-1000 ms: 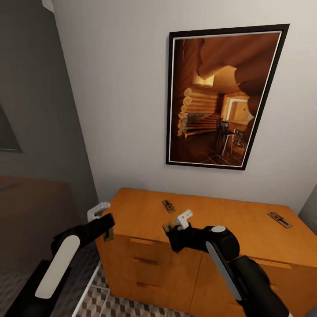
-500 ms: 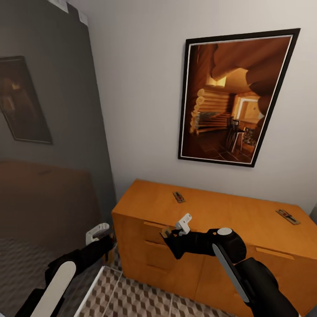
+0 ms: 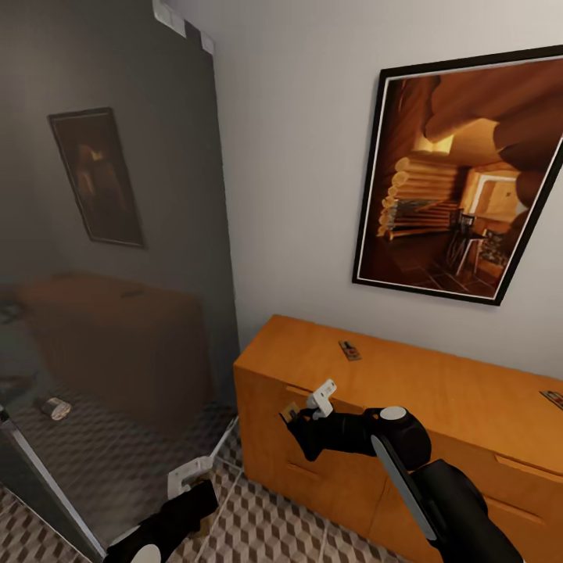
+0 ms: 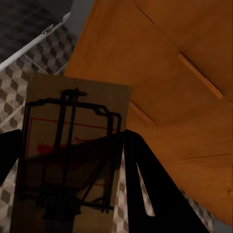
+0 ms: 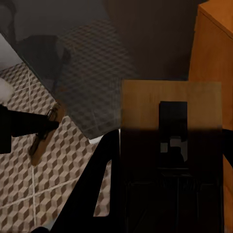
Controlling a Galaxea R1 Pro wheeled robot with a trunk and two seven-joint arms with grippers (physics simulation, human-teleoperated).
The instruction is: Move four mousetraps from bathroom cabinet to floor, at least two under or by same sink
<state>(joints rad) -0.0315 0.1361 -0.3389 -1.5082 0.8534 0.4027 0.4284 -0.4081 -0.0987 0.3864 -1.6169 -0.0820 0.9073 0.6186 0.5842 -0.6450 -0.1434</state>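
Left gripper (image 3: 191, 478), low over the floor tiles (image 3: 258, 532), pinches one mousetrap (image 4: 68, 160); your right gripper (image 3: 301, 410) clamps another (image 5: 170, 145). Two lie on the cabinet (image 3: 438, 391). They look light, stiff and thin, so hold the wooden edges.

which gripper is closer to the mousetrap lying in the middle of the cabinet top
Right. The right gripper hangs at the cabinet's front edge, just short of that mousetrap. The left gripper is down over the floor, off the cabinet's left end.
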